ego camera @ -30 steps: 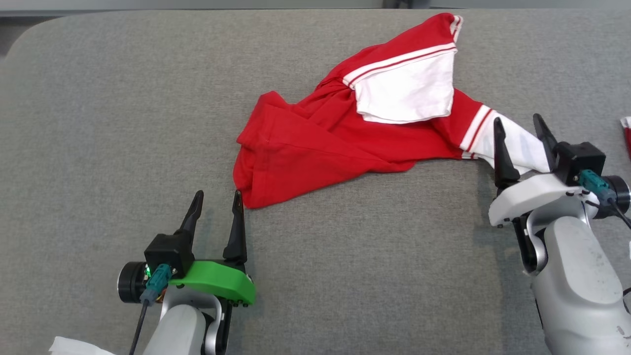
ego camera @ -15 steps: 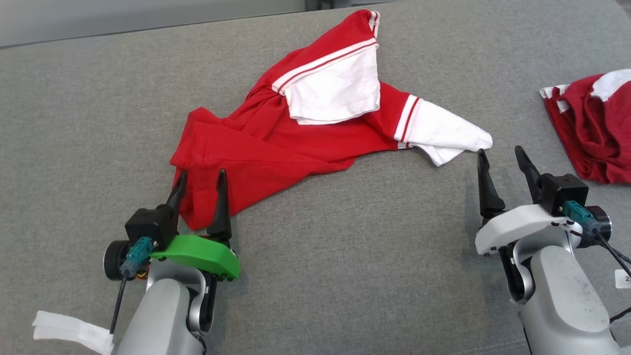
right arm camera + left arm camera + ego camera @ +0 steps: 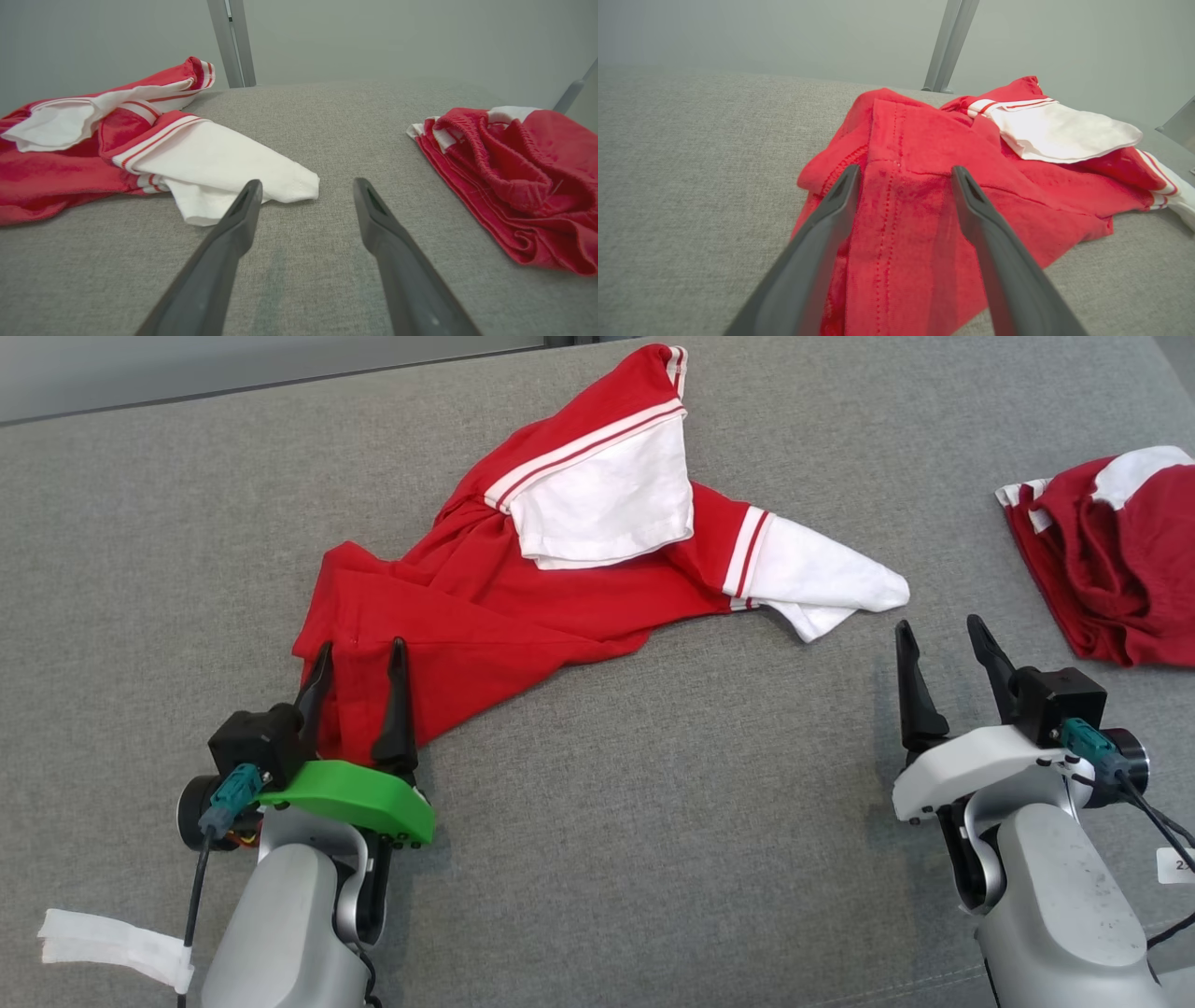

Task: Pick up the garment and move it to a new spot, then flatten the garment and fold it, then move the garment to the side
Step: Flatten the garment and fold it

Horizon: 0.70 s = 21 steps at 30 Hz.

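A red garment (image 3: 523,607) with white, red-striped sleeves lies crumpled on the grey fabric surface (image 3: 653,821). My left gripper (image 3: 362,646) is open, its two fingers astride the garment's near left hem corner; the left wrist view shows the red stitched hem (image 3: 901,210) between and under the fingers of the left gripper (image 3: 906,169). My right gripper (image 3: 938,623) is open and holds nothing, just right of and below the white sleeve tip (image 3: 840,588). In the right wrist view the white sleeve (image 3: 219,163) ends close to the left finger of the right gripper (image 3: 306,182), with grey surface between the fingers.
A second, darker red garment (image 3: 1111,569) lies bunched at the far right, also in the right wrist view (image 3: 514,172). A white strip (image 3: 103,943) hangs by my left forearm. A grey wall and metal posts (image 3: 948,46) stand behind the surface.
The head camera has turned, bringing the second garment into view. My left gripper has come forward over the hem corner. My right gripper has come off the white sleeve to its right.
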{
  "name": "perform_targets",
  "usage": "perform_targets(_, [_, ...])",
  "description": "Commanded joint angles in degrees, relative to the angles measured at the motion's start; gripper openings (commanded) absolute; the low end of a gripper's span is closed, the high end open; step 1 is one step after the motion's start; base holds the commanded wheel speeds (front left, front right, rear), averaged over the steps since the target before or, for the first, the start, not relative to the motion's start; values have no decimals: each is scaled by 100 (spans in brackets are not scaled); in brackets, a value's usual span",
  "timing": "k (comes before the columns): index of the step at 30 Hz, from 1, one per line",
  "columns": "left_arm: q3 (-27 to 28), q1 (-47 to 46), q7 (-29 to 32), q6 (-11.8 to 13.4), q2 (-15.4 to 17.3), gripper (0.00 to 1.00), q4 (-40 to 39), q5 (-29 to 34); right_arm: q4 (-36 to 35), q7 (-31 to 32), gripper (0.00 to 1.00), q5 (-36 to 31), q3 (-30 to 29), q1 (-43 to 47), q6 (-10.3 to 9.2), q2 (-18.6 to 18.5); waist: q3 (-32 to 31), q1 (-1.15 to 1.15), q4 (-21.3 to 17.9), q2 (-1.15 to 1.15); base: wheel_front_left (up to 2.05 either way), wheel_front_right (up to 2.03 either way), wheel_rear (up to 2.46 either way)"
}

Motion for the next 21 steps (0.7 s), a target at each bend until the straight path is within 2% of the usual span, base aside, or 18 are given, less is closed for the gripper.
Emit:
perform_targets(1, [7,-78,2,-44,24,100,-33,-72,13,-14,100,38,9,11,-8,-5,5,0,6,0,0,0,0])
perform_targets(3, [-15,-70,2,-75,24,100,-75,-83,48,-14,100,66,20,3,-8,-1,0,0,10,0,0,0,0])
perform_targets(4, [-25,-55,2,-76,24,87,-81,-82,61,-14,100,68,26,-4,-8,-1,-4,0,10,0,0,0,0])
perform_targets(5, [-33,-43,2,-88,24,65,-91,-91,72,-14,100,66,31,-7,-8,-1,-9,0,8,0,0,0,0])
perform_targets(6, [-39,-29,2,-93,24,31,-102,-90,86,-14,100,63,38,-7,-8,1,-13,0,5,0,0,0,0])
perform_targets(7, [-41,-22,2,-93,24,11,-108,-78,98,-14,100,58,46,-10,-8,3,-14,0,3,0,0,0,0])
perform_targets(8, [-45,-13,2,-99,24,0,-112,-70,109,-14,100,62,53,-18,-8,4,-17,0,2,0,0,0,0])
perform_targets(14, [-88,106,2,-99,25,0,-10,-69,160,-14,100,94,14,33,-8,9,-141,0,30,0,0,0,0])
perform_targets(21, [128,572,2,40,25,0,-408,-136,242,-14,100,93,-9,218,-8,13,-474,0,115,0,0,0,0])
